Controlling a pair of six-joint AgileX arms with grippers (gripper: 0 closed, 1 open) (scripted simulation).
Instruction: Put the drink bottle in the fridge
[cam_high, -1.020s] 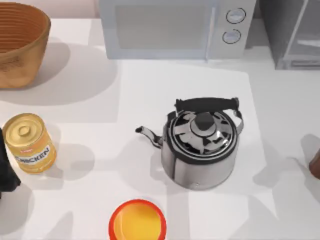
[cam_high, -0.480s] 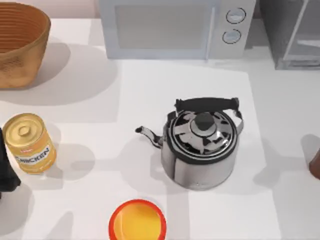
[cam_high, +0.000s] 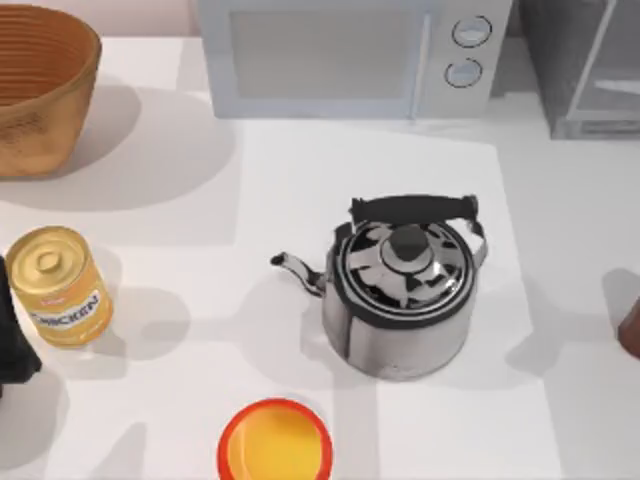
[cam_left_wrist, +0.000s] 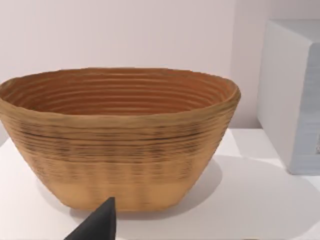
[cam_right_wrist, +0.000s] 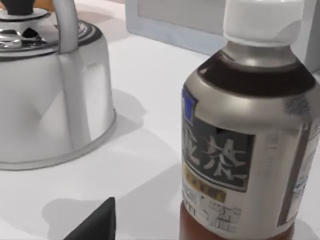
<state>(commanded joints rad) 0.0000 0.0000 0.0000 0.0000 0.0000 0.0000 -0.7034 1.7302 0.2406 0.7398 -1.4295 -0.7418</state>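
Observation:
The drink bottle (cam_right_wrist: 250, 135) stands upright close in front of my right wrist camera, with a white cap, a grey label and reddish-brown liquid. A dark tip of my right gripper (cam_right_wrist: 95, 226) pokes in beside it, apart from the bottle. From above, the drink bottle (cam_high: 631, 330) is a brown sliver at the table's right edge. The fridge (cam_high: 585, 65), a grey cabinet with a glassy door, stands at the back right corner. A dark tip of my left gripper (cam_left_wrist: 97, 226) points at the woven basket (cam_left_wrist: 120, 140).
A steel kettle (cam_high: 405, 290) with a black handle stands mid-table, left of the bottle. The microwave (cam_high: 350, 55) is at the back. The basket (cam_high: 40, 90), a yellow CHICKEN can (cam_high: 60, 285), a black object (cam_high: 12, 335) and an orange bowl (cam_high: 275, 440) occupy the left and front.
Shadows on the table's lower right have shifted a little. The kettle, can, bowl and bottle sliver stand where they were.

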